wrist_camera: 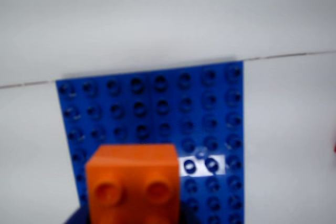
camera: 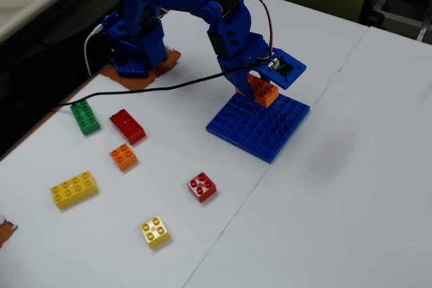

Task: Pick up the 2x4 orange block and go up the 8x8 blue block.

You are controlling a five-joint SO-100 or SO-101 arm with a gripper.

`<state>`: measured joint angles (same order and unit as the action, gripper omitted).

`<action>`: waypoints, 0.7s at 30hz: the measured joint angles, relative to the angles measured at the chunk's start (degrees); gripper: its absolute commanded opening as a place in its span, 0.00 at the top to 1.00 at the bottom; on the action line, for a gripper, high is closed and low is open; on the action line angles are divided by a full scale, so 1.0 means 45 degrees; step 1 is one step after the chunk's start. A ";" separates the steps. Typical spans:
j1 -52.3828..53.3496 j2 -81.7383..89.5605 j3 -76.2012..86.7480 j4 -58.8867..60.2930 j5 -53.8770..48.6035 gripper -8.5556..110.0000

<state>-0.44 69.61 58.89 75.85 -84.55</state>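
Your gripper (camera: 260, 85) was clamped on the orange block (camera: 263, 91), holding it over the back edge of the blue baseplate (camera: 260, 126), centre right of the fixed view. I couldn't tell whether the block touched the studs or sat just above.

Room: the plate's front and right edges faced bare white table (camera: 351, 187). The loose bricks all sat well apart in the lower left: green brick (camera: 85, 116), red brick (camera: 127, 126), small orange brick (camera: 123, 156), long yellow brick (camera: 74, 189), small red brick (camera: 202, 187), small yellow brick (camera: 155, 231). A black cable (camera: 135, 92) ran left of the plate, clear of it.

The wrist view showed the orange block (wrist_camera: 134, 184) at bottom centre and the baseplate (wrist_camera: 157, 108) filling the middle, its far edge on a table seam (wrist_camera: 289, 55). Blue fingertips were visible there on both sides of the block; the fixed view alone showed the arm and the other bricks.
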 measured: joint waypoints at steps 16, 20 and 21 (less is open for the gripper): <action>-0.0059 0.0000 0.0000 0.0117 -0.0059 0.93; -0.0059 0.0000 0.0000 0.0117 -0.0254 0.93; -0.0059 0.0000 0.0000 0.0117 -0.0312 0.93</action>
<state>-0.70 69.61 58.89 76.38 -85.96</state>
